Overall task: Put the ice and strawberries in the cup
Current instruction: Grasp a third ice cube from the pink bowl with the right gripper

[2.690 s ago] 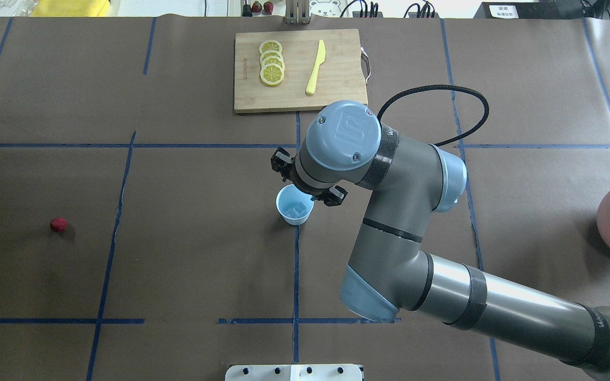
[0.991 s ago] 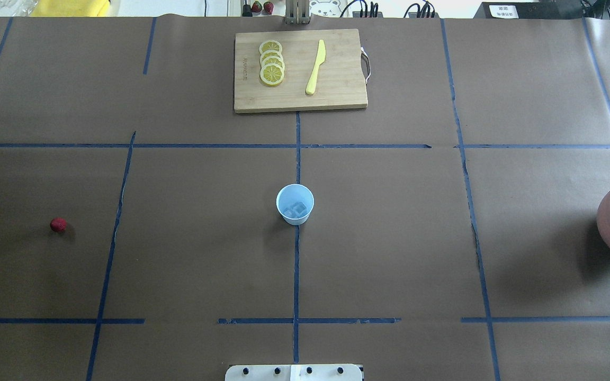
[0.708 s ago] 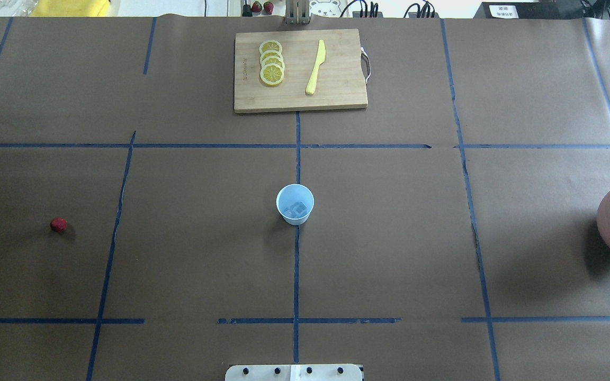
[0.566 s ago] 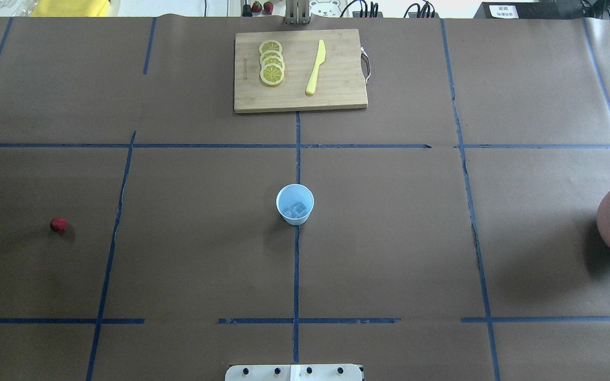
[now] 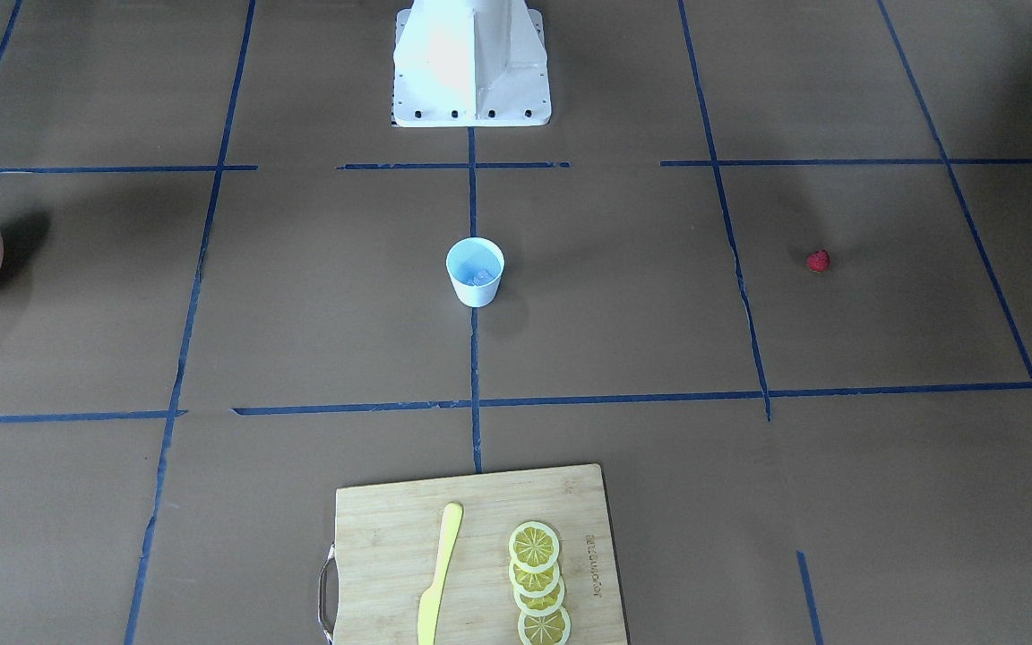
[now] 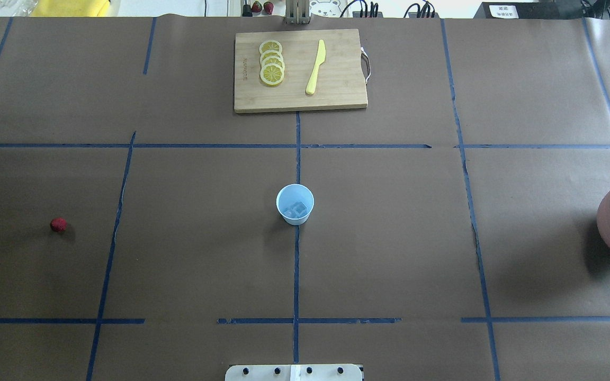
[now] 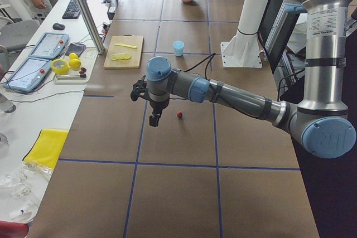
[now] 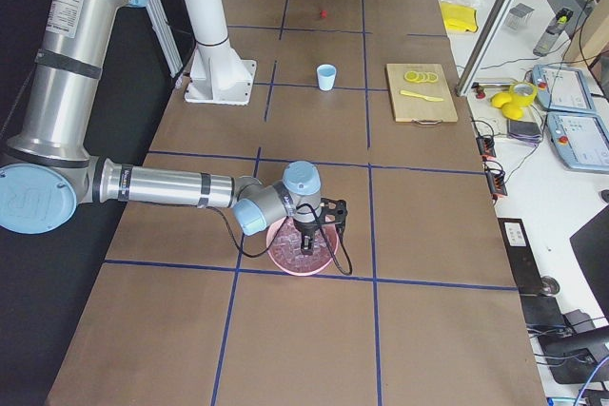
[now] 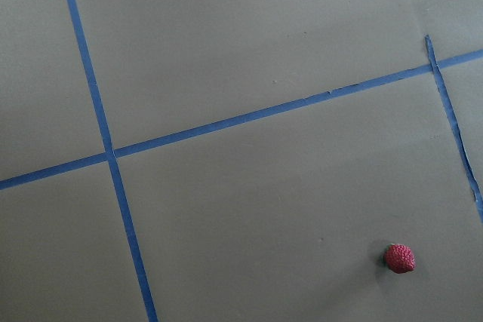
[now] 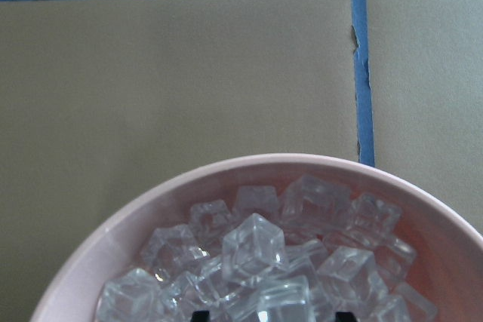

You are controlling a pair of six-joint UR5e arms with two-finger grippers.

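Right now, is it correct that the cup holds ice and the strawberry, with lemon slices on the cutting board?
Not quite: the strawberry lies on the table, well apart from the cup, as the overhead exterior view shows. The cup holds only ice, with lemon slices on the cutting board.

A brown paper-covered table point(image 6: 389, 238) crossed by blue tape lines point(image 6: 296, 275) is filling the overhead frame; at the left of the exterior left view a white workbench point(image 7: 33, 121) is carrying a black keyboard point(image 7: 73, 6).
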